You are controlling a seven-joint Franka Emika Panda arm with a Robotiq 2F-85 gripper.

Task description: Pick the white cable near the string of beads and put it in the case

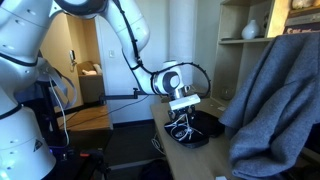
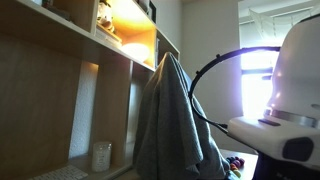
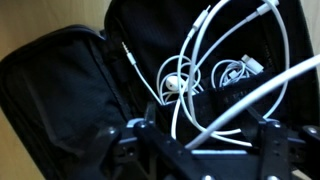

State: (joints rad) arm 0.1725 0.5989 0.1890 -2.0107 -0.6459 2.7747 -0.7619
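Wrist view: the case [image 3: 60, 95] lies open in two halves side by side, with the hinge line running roughly top to bottom of the frame and leaning slightly. The left half is bare black lining. The right half holds the white cable [image 3: 176, 85].

Cable: several loose loops, overlapping. The bundle's long axis runs from lower centre of the frame up toward the upper right. One thin straight end points up-left, toward the hinge. A small round piece sits near the middle of the loops. Two long strands cross the lower rim of the right half and pass down between the fingers [image 3: 270, 140].

Gripper [image 3: 207, 140]: jaws spread wide, one finger on each side of the trailing strands. I see no pad pressing on the cable.

Exterior view: the gripper [image 1: 183, 108] hangs just above the case [image 1: 205, 128], pointing down, with white loops [image 1: 182, 127] showing beneath it.

Edges and room: the case sits on the table [image 1: 200, 160], near its left edge in this view. The grey cloth [image 1: 275, 90] hangs just beside the case on the right side, so room there is tight. Open space lies on the arm's side. Bare wood shows at the upper left of the wrist view.
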